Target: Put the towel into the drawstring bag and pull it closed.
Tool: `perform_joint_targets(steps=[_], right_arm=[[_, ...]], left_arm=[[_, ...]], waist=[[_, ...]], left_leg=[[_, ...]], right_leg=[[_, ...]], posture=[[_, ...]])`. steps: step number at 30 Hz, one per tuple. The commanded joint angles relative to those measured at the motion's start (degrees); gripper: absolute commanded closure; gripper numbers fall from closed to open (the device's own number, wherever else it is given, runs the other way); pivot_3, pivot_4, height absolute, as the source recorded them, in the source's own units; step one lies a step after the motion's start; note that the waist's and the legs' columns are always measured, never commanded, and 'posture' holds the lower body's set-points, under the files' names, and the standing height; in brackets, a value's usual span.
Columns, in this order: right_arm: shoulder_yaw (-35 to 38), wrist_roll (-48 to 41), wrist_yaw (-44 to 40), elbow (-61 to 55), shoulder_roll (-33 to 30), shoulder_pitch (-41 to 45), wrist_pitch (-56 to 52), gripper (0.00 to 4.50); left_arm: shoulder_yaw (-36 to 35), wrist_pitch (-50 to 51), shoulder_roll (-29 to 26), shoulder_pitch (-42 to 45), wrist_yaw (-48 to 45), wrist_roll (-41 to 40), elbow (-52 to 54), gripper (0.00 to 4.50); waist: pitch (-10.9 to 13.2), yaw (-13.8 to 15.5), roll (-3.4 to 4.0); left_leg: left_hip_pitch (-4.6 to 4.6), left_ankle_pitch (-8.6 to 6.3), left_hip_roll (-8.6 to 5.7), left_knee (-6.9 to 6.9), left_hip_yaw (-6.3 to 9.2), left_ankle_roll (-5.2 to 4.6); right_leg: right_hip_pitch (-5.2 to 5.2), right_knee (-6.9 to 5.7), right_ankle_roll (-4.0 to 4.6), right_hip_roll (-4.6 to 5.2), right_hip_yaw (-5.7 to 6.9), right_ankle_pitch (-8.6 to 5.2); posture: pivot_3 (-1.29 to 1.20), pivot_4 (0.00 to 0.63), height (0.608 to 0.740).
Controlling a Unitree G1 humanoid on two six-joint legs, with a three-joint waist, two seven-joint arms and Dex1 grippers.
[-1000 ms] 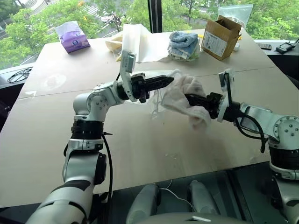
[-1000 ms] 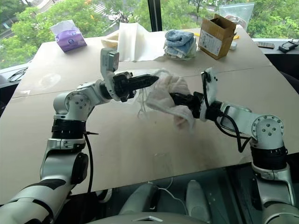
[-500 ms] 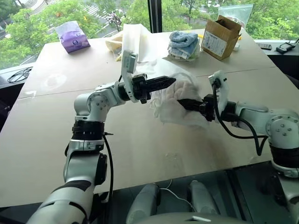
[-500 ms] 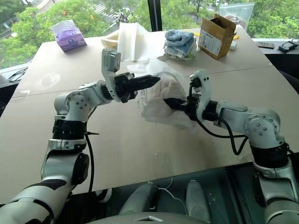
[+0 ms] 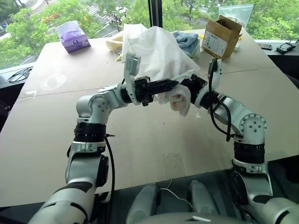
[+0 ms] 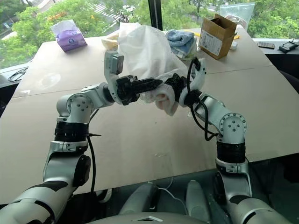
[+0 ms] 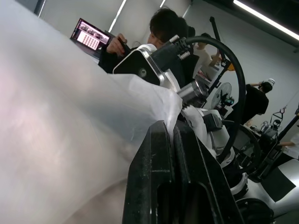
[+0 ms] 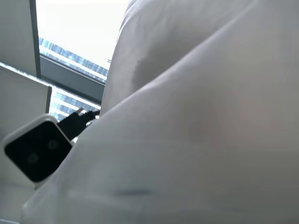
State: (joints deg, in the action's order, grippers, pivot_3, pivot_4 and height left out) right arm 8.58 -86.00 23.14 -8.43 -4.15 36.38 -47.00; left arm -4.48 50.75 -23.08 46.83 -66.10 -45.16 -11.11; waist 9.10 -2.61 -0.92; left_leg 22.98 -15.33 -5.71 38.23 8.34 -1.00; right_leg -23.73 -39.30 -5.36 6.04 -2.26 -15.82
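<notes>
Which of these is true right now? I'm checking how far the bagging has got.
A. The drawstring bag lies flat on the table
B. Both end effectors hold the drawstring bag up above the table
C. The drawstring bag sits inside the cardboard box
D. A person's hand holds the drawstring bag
B: the left end effector and the right end effector meet at the drawstring bag, which billows up clear of the table.

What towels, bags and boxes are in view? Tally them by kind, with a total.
Cream towel: 1
Light-blue towel stack: 1
Drawstring bag: 1
Clear plastic bag: 1
Cardboard box: 1
Total: 5
</notes>
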Motion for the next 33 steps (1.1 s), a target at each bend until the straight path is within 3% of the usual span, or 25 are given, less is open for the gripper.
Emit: perform_joint_targets(steps=[1, 7, 8, 9, 13, 16, 25, 29, 33], right_arm=[[1.42, 0.69, 2.54, -1.88, 2.74, 0.34, 4.17, 4.49], [0.17, 7.76, 5.69, -1.26, 7.77, 1.19, 8.84, 4.49], [-0.67, 9.29, 5.3, -1.59, 7.67, 1.12, 8.49, 3.48], [-1.1, 10.36, 5.62, -1.91, 7.83, 0.98, 8.36, 3.19], [-2.68, 16.53, 6.65, -4.33, 5.87, 1.22, 7.13, 1.24], [-4.63, 14.82, 3.99, -7.65, 1.42, 0.47, 0.71, 0.02], [-0.96, -8.58, 3.92, -13.43, -2.02, -6.69, -1.94, 0.02], [-0.52, -9.1, 3.8, -13.57, -1.76, -6.79, 1.58, 0.02], [0.57, -7.08, -1.12, -14.76, -5.35, -9.07, 2.23, 0.02]], left_arm=[[-0.78, -0.36, 0.01, 0.19, -0.54, -1.25, 1.76, 4.5], [-0.93, -0.33, 0.44, 0.37, -0.27, -1.42, 1.66, 4.5], [-0.95, -0.36, 0.47, 0.41, -0.25, -1.39, 1.61, 4.5], [-1.03, -0.39, 0.51, 0.5, -0.18, -1.39, 1.5, 4.5], [-2.29, -1.72, 0.63, 1.83, 1.13, -0.67, -0.83, 4.5], [-3.98, -3.67, 1.09, 3.71, 3.67, 0.23, -4.53, 4.5], [-3.3, -5.67, 1.59, 4.27, 3.52, 2.0, -6.98, 4.5], [-2.8, -4.31, 2.21, 3.56, 3.08, 1.1, -5.09, 4.5], [-3.02, -3.94, 2.4, 3.51, 3.36, 0.96, -4.69, 4.5]], waist=[[0.0, -0.08, 0.01], [-0.01, -1.35, 0.02], [-0.01, -1.43, 0.03], [-0.01, -1.49, 0.03], [-0.01, -1.47, 0.04], [-0.01, -1.38, 0.04], [-0.01, -1.35, 0.03], [-0.01, -1.36, 0.03], [-0.01, -1.3, 0.03]], left_leg=[[0.0, 0.0, 0.0, 0.0, 0.0, 0.0], [-0.04, 0.01, 0.01, 0.01, -0.03, 0.01], [-0.05, 0.01, 0.0, 0.01, -0.04, 0.01], [-0.06, 0.01, 0.01, 0.01, -0.05, 0.01], [-0.08, 0.01, 0.01, 0.01, -0.04, 0.01], [-0.08, 0.01, 0.0, 0.03, -0.06, 0.01], [-0.05, 0.0, -0.01, 0.04, -0.07, 0.0], [-0.08, 0.0, 0.01, 0.04, -0.06, 0.0], [-0.07, 0.0, 0.0, 0.04, -0.08, 0.0]], right_leg=[[-0.01, -0.02, 0.0, 0.0, 0.0, 0.0], [-0.03, -0.15, 0.0, -0.02, -0.07, 0.0], [-0.03, -0.17, 0.0, -0.02, -0.07, 0.0], [-0.03, -0.18, 0.0, -0.03, -0.08, 0.0], [-0.06, -0.26, 0.0, -0.04, -0.09, 0.0], [-0.07, -0.27, 0.0, -0.03, -0.1, 0.0], [-0.06, -0.24, 0.0, 0.01, -0.12, 0.0], [-0.05, -0.28, 0.0, -0.03, -0.11, 0.0], [-0.05, -0.29, 0.0, -0.02, -0.12, -0.01]], posture=[[0.0, 0.15, 0.74], [0.0, 0.15, 0.74], [0.0, 0.15, 0.74], [0.0, 0.15, 0.74], [0.0, 0.15, 0.74], [0.0, 0.15, 0.74], [0.0, 0.15, 0.74], [0.0, 0.15, 0.74], [0.0, 0.15, 0.74]])
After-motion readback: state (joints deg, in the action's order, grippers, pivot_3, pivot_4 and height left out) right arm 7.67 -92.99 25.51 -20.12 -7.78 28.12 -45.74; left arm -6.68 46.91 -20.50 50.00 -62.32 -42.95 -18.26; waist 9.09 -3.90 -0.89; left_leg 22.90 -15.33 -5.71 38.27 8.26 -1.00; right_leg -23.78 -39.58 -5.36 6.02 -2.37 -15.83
